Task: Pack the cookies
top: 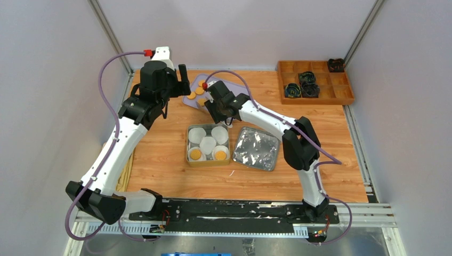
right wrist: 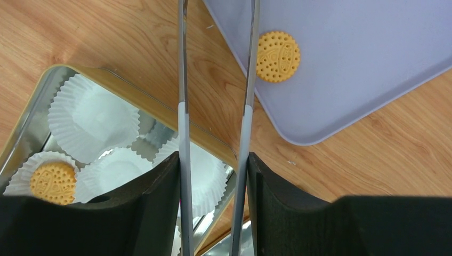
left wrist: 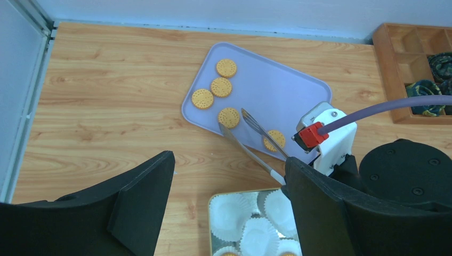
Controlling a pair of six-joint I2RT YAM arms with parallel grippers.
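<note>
Holding tongs (right wrist: 183, 133) clamped between its jaws, the right gripper (right wrist: 213, 170) hovers by the tray (left wrist: 277, 90), where 5 cookies (left wrist: 221, 87) lie. 2 more sit in paper cups (top: 208, 144) inside the tin (top: 208, 164); 3 cups are unfilled. The left gripper (left wrist: 226, 170) hangs spread, grasping nothing.

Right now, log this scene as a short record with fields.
tray: lavender tray with five cookies on it
tin: tin holds five paper cups; two hold a cookie, three are empty
lid: lid lies on the table, right of the tin
right claw: right claw shut on tongs; tongs open, reaching over the tray
left claw: left claw open, holding nothing
</note>
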